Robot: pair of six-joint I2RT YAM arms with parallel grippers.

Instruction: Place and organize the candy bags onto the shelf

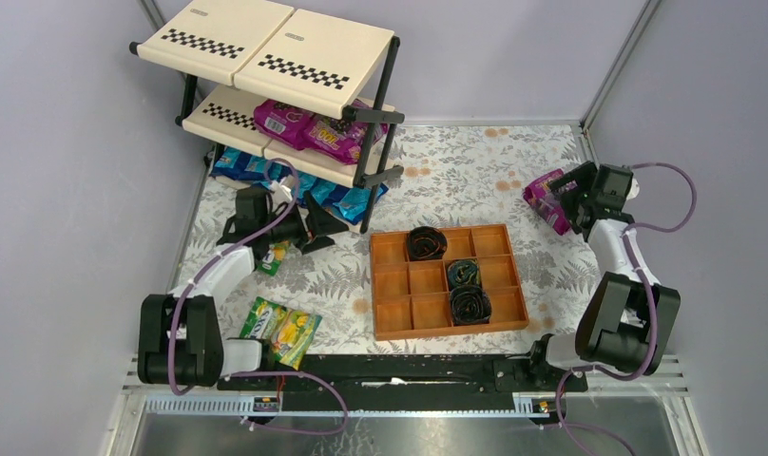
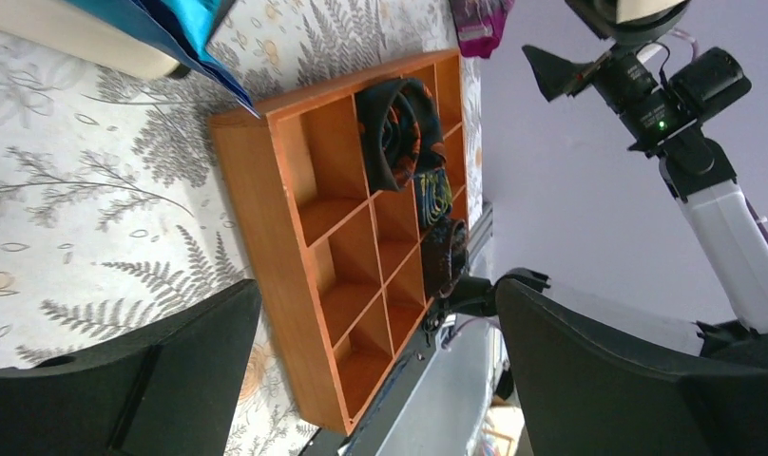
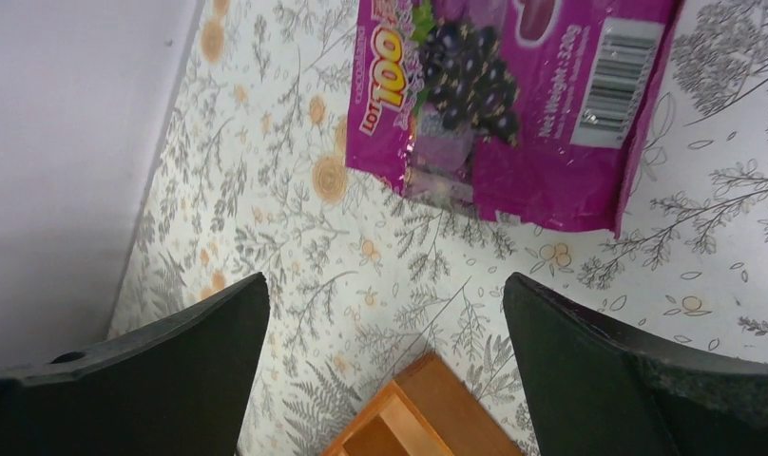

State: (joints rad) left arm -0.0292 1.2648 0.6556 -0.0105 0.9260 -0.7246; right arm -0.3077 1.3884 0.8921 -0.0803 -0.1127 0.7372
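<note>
Right wrist view: my right pincer [image 3: 382,285] gapes open and empty, short of the magenta candy bag [image 3: 513,123] lying on the table [image 3: 266,237], and its glossy film may skid away as I pinch.

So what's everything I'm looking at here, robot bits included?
shelf: one, cream with checkered strips, far left.
magenta candy bags: three; two on its middle tier, one on the table, far right.
blue candy bags: several, at the shelf's bottom.
green-yellow candy bags: three; two near left, one by the left gripper.
tray: one, orange-brown, centre.
dark rolls: three, in the tray.
left gripper: open, near the shelf.
right gripper: open, over the lone magenta bag.
</note>
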